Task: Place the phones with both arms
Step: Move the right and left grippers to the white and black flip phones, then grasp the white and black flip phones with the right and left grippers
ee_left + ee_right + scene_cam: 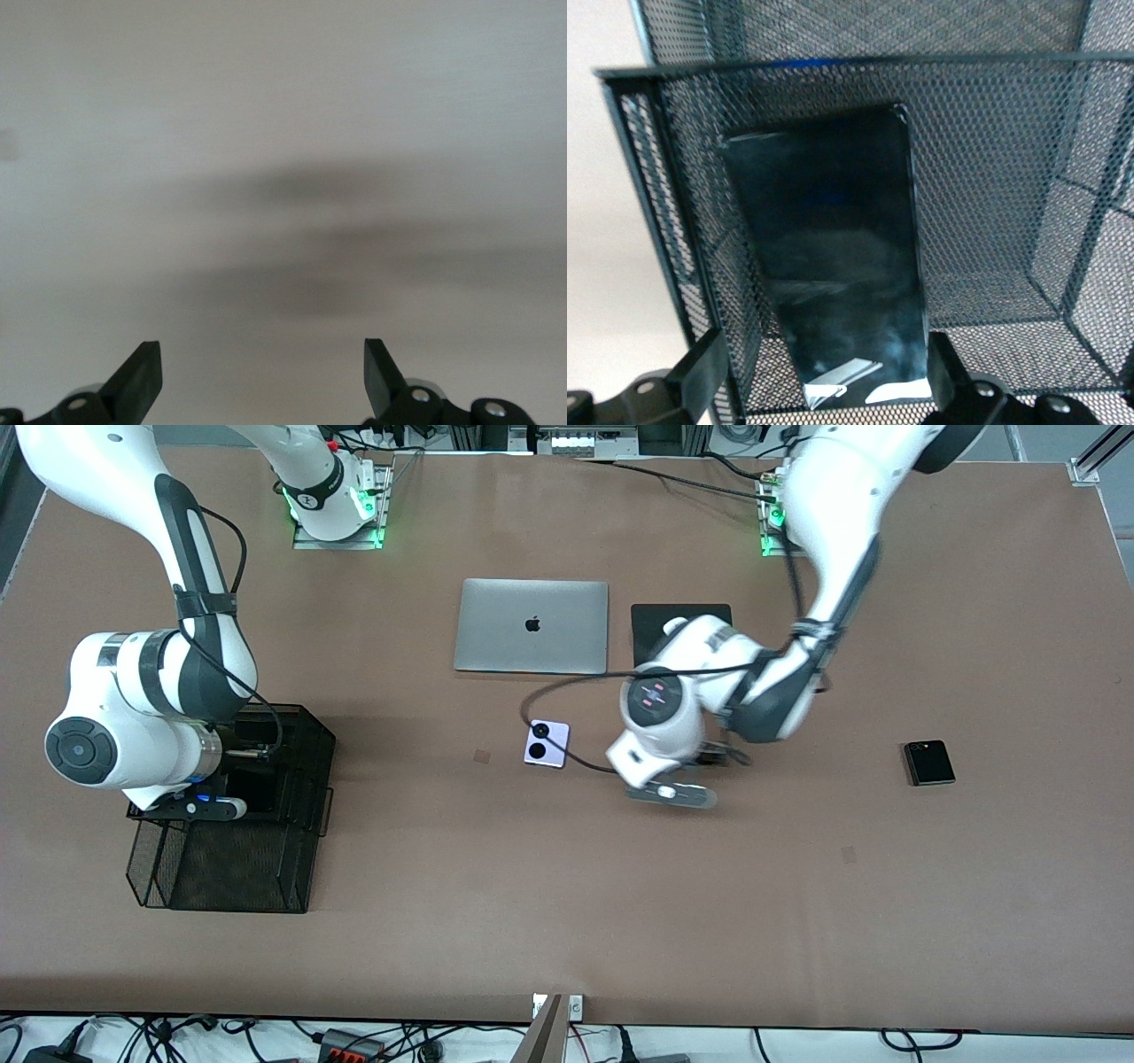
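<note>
Black mesh organizer (266,850) sits at the right arm's end of the tabletop (567,921), and the long black phone (833,266) is already leaning inside one of its compartments, looks like against a mesh wall. The right end effector (824,390) hangs right above it with its fingers spread wide, one either side of the phone's end, and from the wrist view they don't look clamped on it, so I'd call that one dropped off. Best move there is probably straight up and out, so the fingers don't snag the mesh rim or tip the phone. The left end effector (261,372) is also wide open with nothing in it, over bare tabletop around the middle. The lilac-white phone (547,744) lies flat just beside it, toward the right arm's end, and the small black phone (928,763) lies well apart toward the left arm's end. Silver laptop (532,626) is closed, closer to the arm bases. For the next pick I'd center the open fingers across the lilac phone's short width, come down square, and close on the edges, since a thin flat slab slips easily.
</note>
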Robot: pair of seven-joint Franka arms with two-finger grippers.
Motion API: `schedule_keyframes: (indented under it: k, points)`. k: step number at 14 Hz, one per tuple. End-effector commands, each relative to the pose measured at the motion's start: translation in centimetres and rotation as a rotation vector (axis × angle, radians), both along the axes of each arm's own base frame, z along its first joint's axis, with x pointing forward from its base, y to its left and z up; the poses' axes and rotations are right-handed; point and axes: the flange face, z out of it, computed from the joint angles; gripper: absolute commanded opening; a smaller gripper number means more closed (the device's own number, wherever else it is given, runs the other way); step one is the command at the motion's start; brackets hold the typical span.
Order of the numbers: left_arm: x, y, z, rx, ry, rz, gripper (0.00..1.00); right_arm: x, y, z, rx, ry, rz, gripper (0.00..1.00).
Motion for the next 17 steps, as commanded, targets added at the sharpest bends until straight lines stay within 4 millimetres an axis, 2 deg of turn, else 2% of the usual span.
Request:
schedule_keyframes:
  k: [1,2,3,4,5,6,7,9,10,11,13,15,17]
  points:
    - [1.9,8.1,1.4,0.062,0.074,0.017,1.00,1.1,0.9,4.9,0.028,-0.083,0.018,1.00]
    - [2.7,11.6,1.7,0.067,0.097,0.048,1.00,1.5,1.6,6.4,0.034,-0.108,0.032,1.00]
    - [3.0,14.0,1.6,0.068,0.105,0.075,1.00,1.6,3.2,7.4,0.044,-0.125,0.059,1.00]
    - [3.4,17.5,1.2,0.063,0.098,0.129,1.00,1.7,5.3,8.2,0.058,-0.142,0.087,1.00]
    - [4.0,21.3,0.6,0.044,0.086,0.166,1.00,1.5,7.6,8.1,0.073,-0.146,0.111,1.00]
    - [4.4,25.8,-0.1,0.023,0.086,0.205,1.00,1.1,10.5,7.5,0.089,-0.142,0.151,1.00]
    - [4.5,28.6,-0.9,-0.001,0.082,0.197,1.00,0.8,13.2,7.5,0.106,-0.155,0.185,1.00]
    - [4.6,35.7,-3.0,-0.070,0.056,0.160,1.00,0.4,18.2,5.9,0.122,-0.196,0.252,1.00]
    - [4.5,37.8,-3.9,-0.099,0.029,0.131,1.00,-0.2,21.3,4.7,0.125,-0.202,0.281,1.00]
    - [4.1,41.0,-5.1,-0.121,0.019,0.131,1.00,-1.0,24.4,3.7,0.122,-0.216,0.276,1.00]
    - [2.4,45.1,-7.7,-0.147,0.058,0.148,1.00,-2.7,30.3,0.3,0.105,-0.247,0.181,1.00]
    - [0.9,46.8,-9.3,-0.166,0.069,0.140,1.00,-4.5,34.8,-2.4,0.108,-0.271,0.086,1.00]
    - [-0.2,47.9,-10.2,-0.174,0.089,0.148,1.00,-6.7,38.2,-4.8,0.092,-0.263,0.013,1.00]
